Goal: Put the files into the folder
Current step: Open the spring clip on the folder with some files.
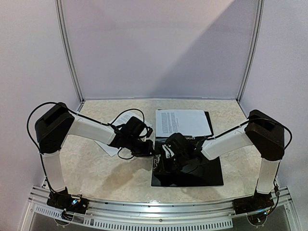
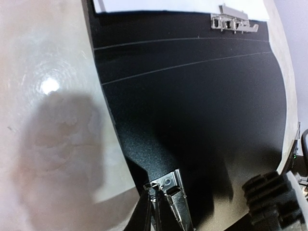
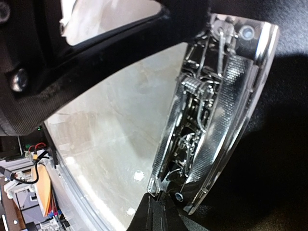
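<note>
Close up, the metal clip (image 3: pixel 211 120) gleams against the right claw (image 3: pixel 159 214), its fingers pressed together at the clip's lower corner. Left claw (image 2: pixel 153 211), likewise pressed together, sits beside that clip. The folder (image 1: pixel 192 175) lies open on the tabletop (image 1: pixel 110 168), with one file (image 1: pixel 183 122) on its far half and another on the table to its left.
</note>
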Robot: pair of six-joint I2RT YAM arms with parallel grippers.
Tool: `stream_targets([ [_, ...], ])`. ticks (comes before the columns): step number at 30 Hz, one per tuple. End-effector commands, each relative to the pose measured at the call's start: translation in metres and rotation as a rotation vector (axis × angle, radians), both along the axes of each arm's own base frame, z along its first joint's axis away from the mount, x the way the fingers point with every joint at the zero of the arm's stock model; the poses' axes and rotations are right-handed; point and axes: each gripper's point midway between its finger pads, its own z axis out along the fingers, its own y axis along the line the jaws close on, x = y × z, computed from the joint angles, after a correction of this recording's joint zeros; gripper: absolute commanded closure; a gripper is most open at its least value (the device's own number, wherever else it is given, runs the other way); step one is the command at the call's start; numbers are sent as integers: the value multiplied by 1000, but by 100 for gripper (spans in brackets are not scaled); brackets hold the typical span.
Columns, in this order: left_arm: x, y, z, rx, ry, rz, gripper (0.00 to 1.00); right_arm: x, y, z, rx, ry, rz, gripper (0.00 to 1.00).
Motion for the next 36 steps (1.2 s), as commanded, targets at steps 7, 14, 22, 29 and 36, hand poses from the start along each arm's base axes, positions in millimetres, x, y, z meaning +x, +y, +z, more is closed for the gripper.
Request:
stream_targets([
  [7, -17, 21, -37, 91, 95, 1, 100, 4, -23, -20, -49, 28, -82, 87],
  [14, -19, 23, -41, 103, 105, 6, 100, 4, -21, -22, -42, 38, -93, 90],
  [22, -18, 28, -46, 121, 115, 19, 100, 8, -20, 10, 15, -11, -102, 90],
  [29, -17, 28, -47, 119, 119, 26, 100, 5, -14, 7, 24, 1, -79, 90],
  [36, -19, 29, -49, 122, 124, 25, 100, 6, 1, 11, 84, 3, -53, 89],
])
